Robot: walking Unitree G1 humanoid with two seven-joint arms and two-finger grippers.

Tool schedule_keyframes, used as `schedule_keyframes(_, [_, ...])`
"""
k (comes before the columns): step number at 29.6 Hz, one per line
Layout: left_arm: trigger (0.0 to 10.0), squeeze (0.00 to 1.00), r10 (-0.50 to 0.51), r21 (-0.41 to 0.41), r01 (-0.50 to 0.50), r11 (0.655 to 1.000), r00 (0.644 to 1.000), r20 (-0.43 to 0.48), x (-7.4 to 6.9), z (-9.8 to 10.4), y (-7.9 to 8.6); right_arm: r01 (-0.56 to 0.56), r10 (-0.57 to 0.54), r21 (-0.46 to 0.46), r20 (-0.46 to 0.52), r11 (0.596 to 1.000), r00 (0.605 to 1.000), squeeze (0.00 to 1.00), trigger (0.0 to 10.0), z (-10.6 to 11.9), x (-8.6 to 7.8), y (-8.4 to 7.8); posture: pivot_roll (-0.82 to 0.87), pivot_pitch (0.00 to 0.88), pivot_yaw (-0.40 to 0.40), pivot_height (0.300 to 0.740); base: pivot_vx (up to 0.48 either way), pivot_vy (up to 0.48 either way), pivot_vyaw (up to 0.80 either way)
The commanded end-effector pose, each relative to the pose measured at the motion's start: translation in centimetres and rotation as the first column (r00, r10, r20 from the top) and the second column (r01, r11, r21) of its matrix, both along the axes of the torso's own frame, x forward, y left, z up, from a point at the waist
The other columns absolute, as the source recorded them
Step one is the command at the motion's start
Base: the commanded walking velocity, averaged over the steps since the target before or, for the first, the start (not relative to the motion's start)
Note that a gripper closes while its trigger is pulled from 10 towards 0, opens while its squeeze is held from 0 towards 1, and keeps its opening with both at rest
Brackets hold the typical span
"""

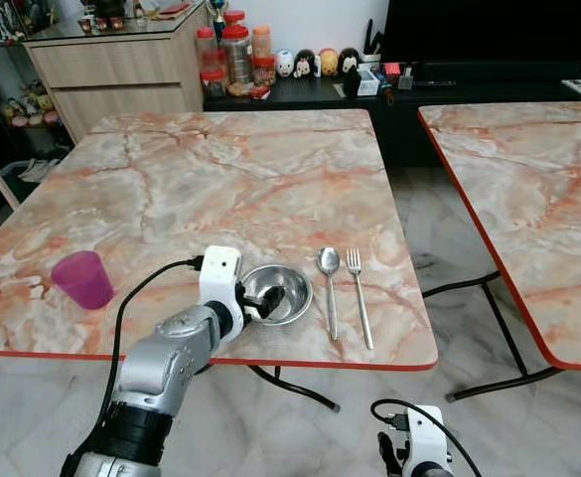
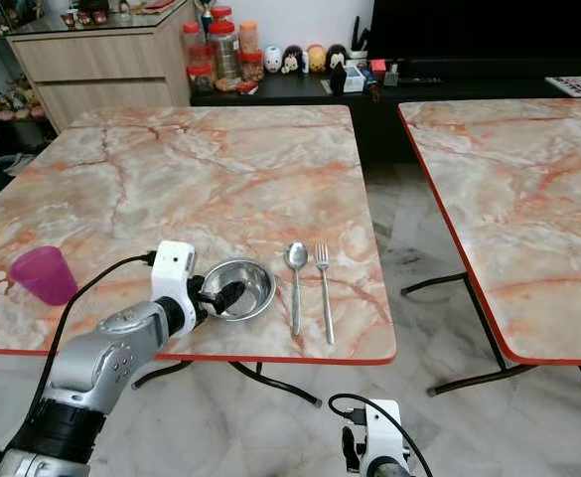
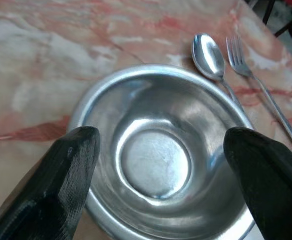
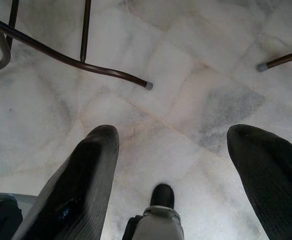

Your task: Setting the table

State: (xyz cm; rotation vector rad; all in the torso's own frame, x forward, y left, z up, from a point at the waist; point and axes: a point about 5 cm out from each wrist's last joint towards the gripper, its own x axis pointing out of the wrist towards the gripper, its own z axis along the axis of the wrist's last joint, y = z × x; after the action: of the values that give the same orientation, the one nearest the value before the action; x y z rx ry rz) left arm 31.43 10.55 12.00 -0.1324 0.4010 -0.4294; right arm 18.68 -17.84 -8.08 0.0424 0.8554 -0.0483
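A steel bowl (image 1: 282, 288) sits near the front edge of the marble table (image 1: 220, 179). My left gripper (image 1: 270, 298) hovers over the bowl's near side, open, its fingers (image 3: 61, 185) spread narrower than the bowl (image 3: 158, 160) and nothing between them. Right of the bowl lie a spoon (image 1: 329, 283) and a fork (image 1: 360, 293), side by side, handles toward me. A purple cup (image 1: 81, 278) stands upright at the table's front left. My right gripper (image 4: 170, 170) hangs open below the table edge, over the floor.
A second marble table (image 1: 528, 189) stands to the right across a gap of tiled floor (image 1: 439, 248). Behind are a wooden cabinet (image 1: 121, 65), jars (image 1: 232, 50) and a dark low shelf with figurines (image 1: 315, 62). Black table legs (image 4: 66, 55) cross the floor.
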Motion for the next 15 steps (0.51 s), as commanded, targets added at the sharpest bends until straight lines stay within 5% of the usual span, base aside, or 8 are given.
schedule_keyframes(1, [10.0, 0.0, -0.001, 0.025, 0.001, 1.0, 1.0, -0.007, 0.24, -0.02, 0.03, 0.007, -0.007, 0.013, 0.002, 1.0, 1.0, 0.0, 10.0, 0.02, 0.09, 0.18, 0.02, 0.0, 0.049, 0.723, 0.0, 0.0, 0.0])
schedule_keyframes(15, [10.0, 0.0, 0.102, 0.011, -0.102, 0.995, 0.995, 0.013, 1.16, 0.17, 0.76, 0.018, -0.018, 0.012, -0.002, 1.0, 1.0, 0.0, 10.0, -0.06, -0.13, -0.03, 0.01, 0.0, 0.05, 0.723, 0.0, 0.0, 0.0])
